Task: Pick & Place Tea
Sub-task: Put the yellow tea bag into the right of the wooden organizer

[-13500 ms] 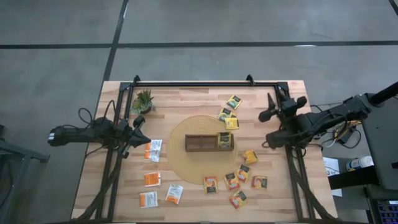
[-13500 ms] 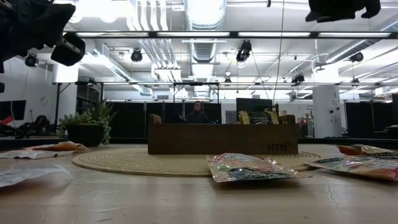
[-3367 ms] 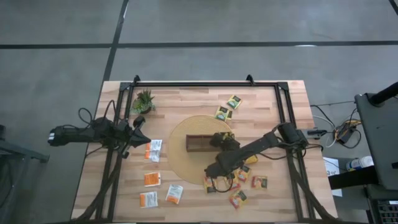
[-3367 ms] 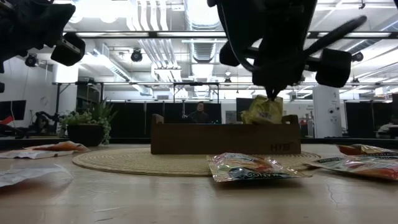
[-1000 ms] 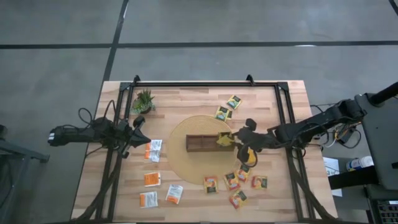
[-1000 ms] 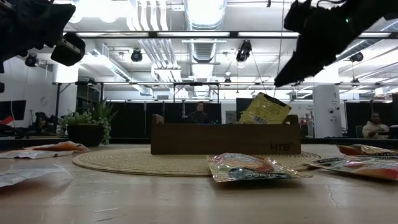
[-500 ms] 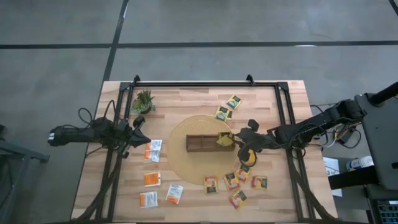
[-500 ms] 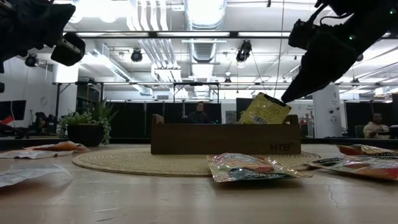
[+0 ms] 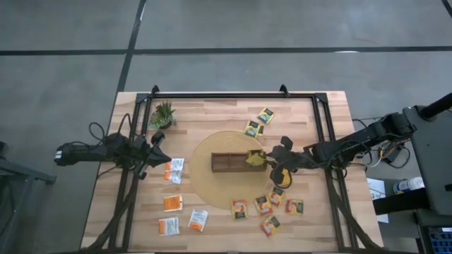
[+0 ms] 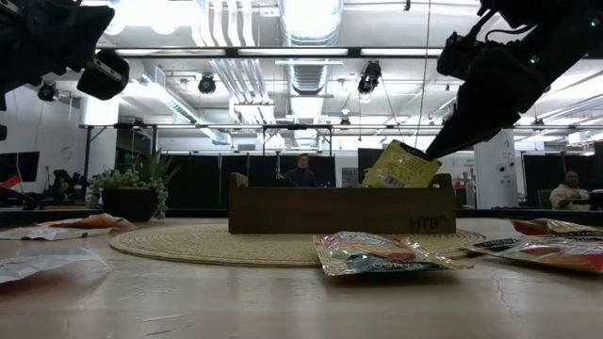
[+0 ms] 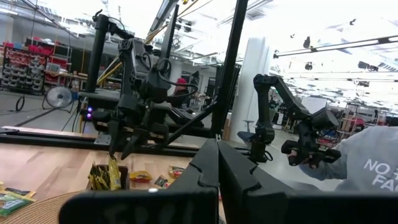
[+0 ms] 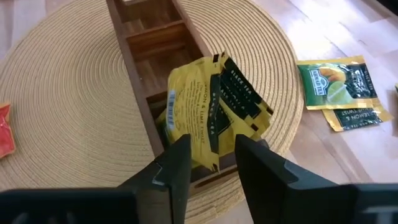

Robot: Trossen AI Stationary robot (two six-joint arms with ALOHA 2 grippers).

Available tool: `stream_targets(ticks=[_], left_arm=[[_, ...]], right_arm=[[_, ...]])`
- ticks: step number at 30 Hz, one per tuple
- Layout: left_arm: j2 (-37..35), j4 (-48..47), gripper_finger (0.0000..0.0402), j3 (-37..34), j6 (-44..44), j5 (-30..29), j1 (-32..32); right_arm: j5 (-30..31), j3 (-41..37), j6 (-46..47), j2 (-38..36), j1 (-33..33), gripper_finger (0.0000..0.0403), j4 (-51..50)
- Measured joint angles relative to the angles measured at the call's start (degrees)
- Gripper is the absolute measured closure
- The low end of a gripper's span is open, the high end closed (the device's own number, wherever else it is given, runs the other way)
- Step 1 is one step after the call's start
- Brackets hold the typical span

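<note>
Yellow tea sachet (image 12: 211, 118) sits tilted in the end compartment of the wooden tray (image 12: 147, 50), on top of at least one more yellow sachet there, upper corner sticking up above the tray rim (image 10: 403, 166). Right gripper (image 12: 211, 163) is right at the tray's end, fingers part open on either side of the sachet's lower edge; can't tell if they pinch it or only touch it. Tray rests on a round woven mat (image 9: 205, 180). Around it: two yellow-green sachets (image 9: 258, 121) loose on the table beyond the mat's far side, a cluster of orange-brown sachets (image 9: 272, 208) near the front edge on the right, white-and-orange sachets (image 9: 174, 201) on the left. The right arm covers one sachet lying just off the mat. Potted plant (image 9: 163, 113) stands at the far left corner, well apart from the tray. Left gripper (image 9: 157, 147) is parked at the table's left side, fingers shut, holding nothing. In the low view one sachet (image 10: 382, 252) lies in front of the tray, not hiding it. Against a second ago: right gripper's fingers have narrowed and moved slightly closer to the sachet; sachet stays in the same tilted spot, everything else unmoved.
</note>
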Motion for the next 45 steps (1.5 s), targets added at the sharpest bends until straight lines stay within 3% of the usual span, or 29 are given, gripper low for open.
stream_targets(ticks=[10, 22, 31, 45], left_arm=[[0.0, 0.0, 0.0402, 0.0, 0.0, 0.0, 0.0], [0.0, 0.0, 0.0402, 0.0, 0.0, 0.0, 0.0], [0.0, 0.0, 0.0402, 0.0, 0.0, 0.0, 0.0], [0.0, 0.0, 0.0402, 0.0, 0.0, 0.0, 0.0]], right_arm=[[-0.3, -0.8, 0.0, 0.0, -0.4, 0.0316, 0.0], [-2.5, -1.0, -1.1, 0.0, -0.4, 0.0388, 0.0], [-5.0, 1.9, -4.6, 0.0, -0.4, 0.0394, -1.0], [-5.0, 14.1, -6.7, 0.0, -0.4, 0.0394, -21.5]])
